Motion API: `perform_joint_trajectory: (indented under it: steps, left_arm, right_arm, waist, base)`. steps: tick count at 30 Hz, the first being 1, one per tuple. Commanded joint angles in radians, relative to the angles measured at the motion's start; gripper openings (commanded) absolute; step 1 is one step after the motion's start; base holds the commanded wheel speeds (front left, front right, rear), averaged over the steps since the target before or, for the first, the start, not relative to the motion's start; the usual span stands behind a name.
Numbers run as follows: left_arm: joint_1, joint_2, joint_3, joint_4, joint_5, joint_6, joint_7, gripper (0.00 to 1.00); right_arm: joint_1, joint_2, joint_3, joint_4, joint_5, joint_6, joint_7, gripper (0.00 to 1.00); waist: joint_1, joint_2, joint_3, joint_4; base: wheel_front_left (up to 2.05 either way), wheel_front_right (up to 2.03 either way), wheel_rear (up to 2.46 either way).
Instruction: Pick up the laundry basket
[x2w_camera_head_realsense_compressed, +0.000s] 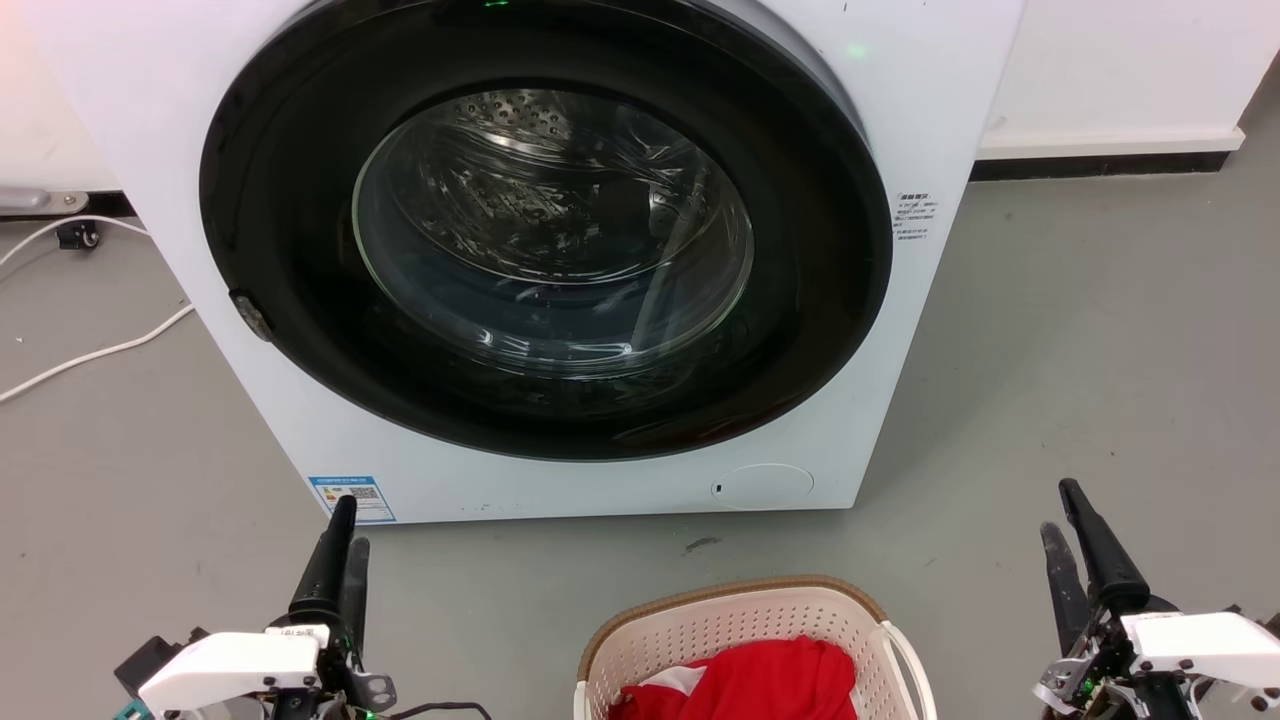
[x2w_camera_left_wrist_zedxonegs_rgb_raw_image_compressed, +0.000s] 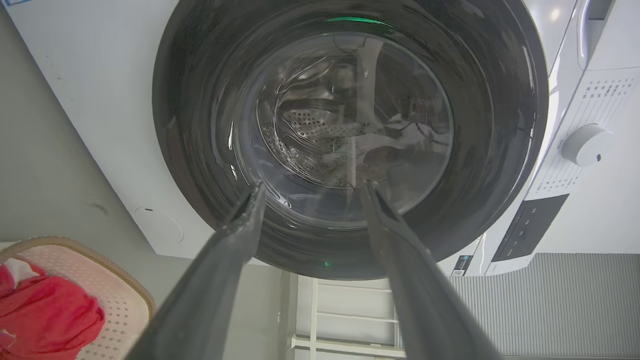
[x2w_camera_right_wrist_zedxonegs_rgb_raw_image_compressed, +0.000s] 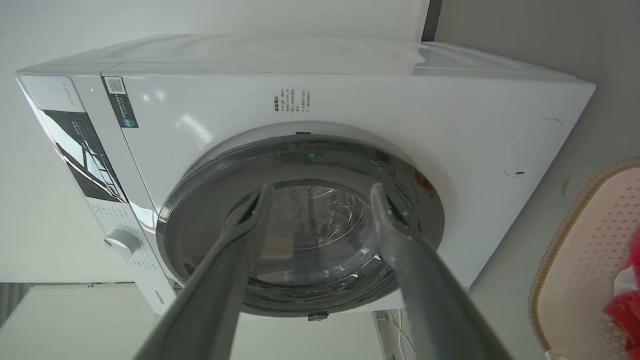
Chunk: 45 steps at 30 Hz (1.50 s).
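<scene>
Left claw (x2w_camera_head_realsense_compressed: 352, 522) and right claw (x2w_camera_head_realsense_compressed: 1058, 506) both spread, empty, either side of the laundry basket (x2w_camera_head_realsense_compressed: 720, 592).

The laundry basket (x2w_camera_head_realsense_compressed: 700, 630) is set on the floor (x2w_camera_head_realsense_compressed: 1100, 350) before the washer (x2w_camera_head_realsense_compressed: 550, 230), at its 6 o'clock. A garment (x2w_camera_head_realsense_compressed: 750, 685) is laid in the basket.

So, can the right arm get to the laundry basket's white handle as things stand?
Probably yes: the right pincer is open, and nothing stands on the floor between it and the laundry basket's white handle.
</scene>
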Motion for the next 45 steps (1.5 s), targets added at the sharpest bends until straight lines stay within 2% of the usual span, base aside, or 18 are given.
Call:
perform_joint_trajectory:
  steps: [1,6,7,17,45]
  left_arm:
    - [-0.016,0.003,0.005,-0.031,0.047,-0.001,-0.013,1.0]
    - [-0.013,0.004,0.004,-0.054,0.153,0.002,-0.037,1.0]
    - [-0.01,0.004,0.0,-0.069,0.217,0.01,-0.051,1.0]
    - [0.004,0.004,-0.025,-0.108,0.433,0.036,-0.093,1.0]
    - [0.035,0.005,-0.065,-0.144,0.863,0.073,-0.19,1.0]
  right_arm:
    - [-0.015,-0.002,0.001,-0.029,-0.052,0.0,-0.014,1.0]
    - [-0.009,-0.003,0.004,-0.056,-0.167,0.0,-0.038,1.0]
    - [-0.006,-0.003,0.009,-0.074,-0.242,0.0,-0.052,1.0]
    - [0.012,-0.003,0.045,-0.133,-0.521,0.0,-0.094,1.0]
    - [0.062,-0.004,0.071,-0.207,-1.007,0.0,-0.191,1.0]
  waist:
    - [0.0,0.0,0.001,0.0]
    - [0.0,0.0,0.002,0.0]
    - [0.0,0.0,0.003,0.0]
    - [0.0,0.0,0.004,0.001]
    - [0.0,0.0,0.003,0.004]
  base:
    - [0.0,0.0,0.0]
    - [0.0,0.0,0.0]
    - [0.0,0.0,0.0]
    - [0.0,0.0,0.0]
    - [0.0,0.0,0.0]
